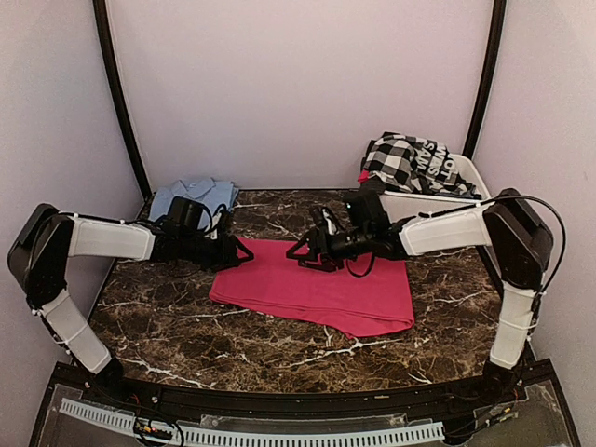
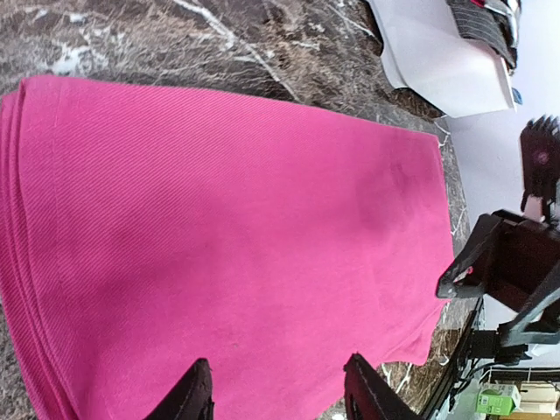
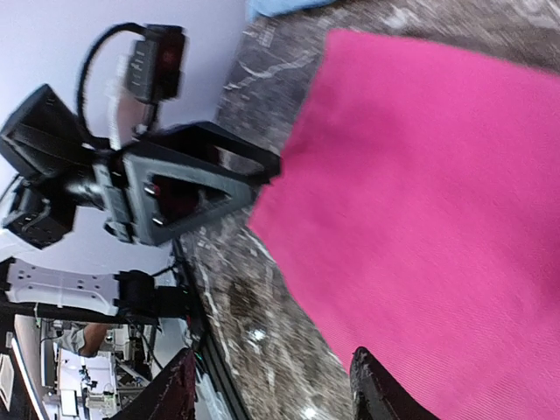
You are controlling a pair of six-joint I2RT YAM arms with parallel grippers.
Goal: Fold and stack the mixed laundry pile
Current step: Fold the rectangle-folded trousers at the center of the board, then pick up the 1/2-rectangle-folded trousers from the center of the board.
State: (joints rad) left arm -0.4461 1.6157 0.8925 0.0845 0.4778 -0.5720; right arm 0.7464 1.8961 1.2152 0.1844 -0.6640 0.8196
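From above, the magenta-pink cloth (image 1: 317, 291) lies flat on the table (image 1: 168, 326), long axis left-right. The left gripper (image 1: 244, 253) is at its far-left corner and the right gripper (image 1: 300, 253) over its middle. Left wrist: jaws half open above cloth. Right wrist: jaws half open, cloth rightward.

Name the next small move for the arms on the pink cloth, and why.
Probably draw both grippers apart, toward the ends of the pink cloth, to fold it: it lies flat, and the left gripper and right gripper hang open over it.
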